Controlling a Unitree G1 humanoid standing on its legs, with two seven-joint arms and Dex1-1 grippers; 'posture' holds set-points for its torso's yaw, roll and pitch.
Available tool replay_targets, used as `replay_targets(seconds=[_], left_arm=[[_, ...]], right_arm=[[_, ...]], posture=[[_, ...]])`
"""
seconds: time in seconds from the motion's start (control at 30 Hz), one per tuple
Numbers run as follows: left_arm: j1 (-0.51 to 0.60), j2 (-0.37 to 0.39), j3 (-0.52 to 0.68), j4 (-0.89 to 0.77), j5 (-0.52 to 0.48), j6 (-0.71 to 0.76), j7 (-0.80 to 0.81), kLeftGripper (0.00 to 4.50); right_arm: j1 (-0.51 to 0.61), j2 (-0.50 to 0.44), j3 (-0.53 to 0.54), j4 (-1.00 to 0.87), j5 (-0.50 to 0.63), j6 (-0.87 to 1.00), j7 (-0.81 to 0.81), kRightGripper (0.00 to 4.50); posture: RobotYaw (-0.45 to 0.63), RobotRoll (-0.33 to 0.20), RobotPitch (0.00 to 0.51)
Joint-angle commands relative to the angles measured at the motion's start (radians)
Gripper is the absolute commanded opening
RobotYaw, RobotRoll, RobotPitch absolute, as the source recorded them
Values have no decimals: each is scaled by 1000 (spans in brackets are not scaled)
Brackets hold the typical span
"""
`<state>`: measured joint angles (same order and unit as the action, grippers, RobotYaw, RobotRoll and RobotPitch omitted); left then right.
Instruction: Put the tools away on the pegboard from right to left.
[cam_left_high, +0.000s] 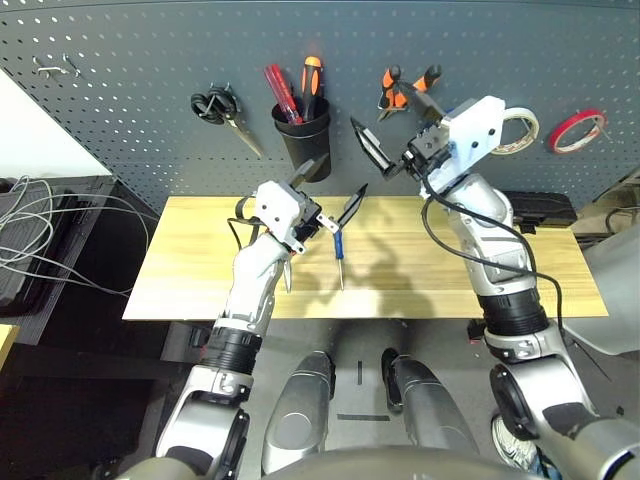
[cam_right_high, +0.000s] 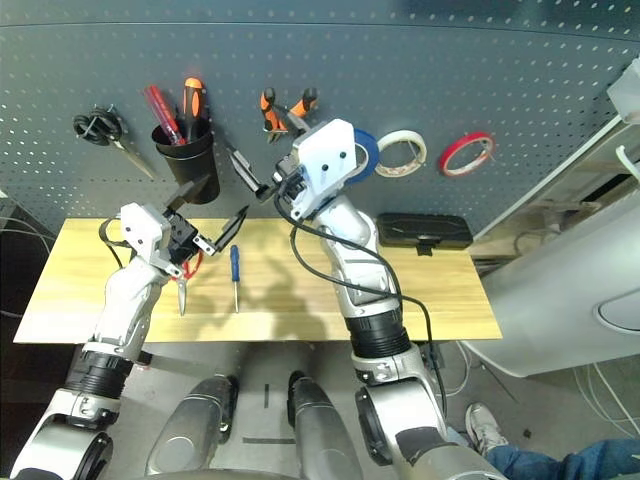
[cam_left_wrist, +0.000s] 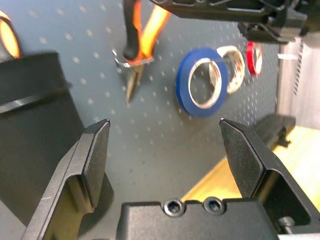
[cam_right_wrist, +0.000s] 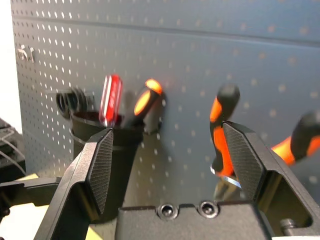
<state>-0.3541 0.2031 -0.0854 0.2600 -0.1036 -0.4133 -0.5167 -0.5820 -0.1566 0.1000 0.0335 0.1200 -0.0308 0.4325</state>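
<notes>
Already on the pegboard (cam_left_high: 120, 70): the pliers (cam_left_high: 405, 90) hang from a hook, orange-and-black handles up and splayed, nose down; the blue tape ring (cam_right_high: 365, 152) hangs flat against the board just right of them, partly behind the right arm. Screwdriver (cam_left_high: 339, 255) lies on the table (cam_left_high: 180, 270), long axis running roughly away from the robot, blue handle at the far end toward the board, shaft tip toward the robot. Red-handled scissors (cam_right_high: 186, 278) lie on the table under the left arm, red handles toward the board, blades pointing to the robot; handles partly hidden. Left gripper (cam_left_high: 334, 195) is raised well above the table, pointing at the board, fingers spread wide, holding nothing. Right gripper (cam_left_high: 382, 150) is up near the board beside the pliers and the black cup (cam_left_high: 303, 135), fingers spread wide too, nothing between them, touching nothing. White tape ring (cam_left_high: 522, 130) and red tape ring (cam_left_high: 577, 130) hang further right.
</notes>
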Motion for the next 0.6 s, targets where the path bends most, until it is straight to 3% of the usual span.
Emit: replay_targets(seconds=[0.03,0.6], left_arm=[[28,6,-25,23,34,1,-6,4500],[10,12,-79,151,106,102,-15,4500]], right_arm=[[40,-16,-13,30,6,7,12,4448],[210,-105,-8,155,-28,-44,67,4448]], posture=[[136,0,218],[122,0,233]])
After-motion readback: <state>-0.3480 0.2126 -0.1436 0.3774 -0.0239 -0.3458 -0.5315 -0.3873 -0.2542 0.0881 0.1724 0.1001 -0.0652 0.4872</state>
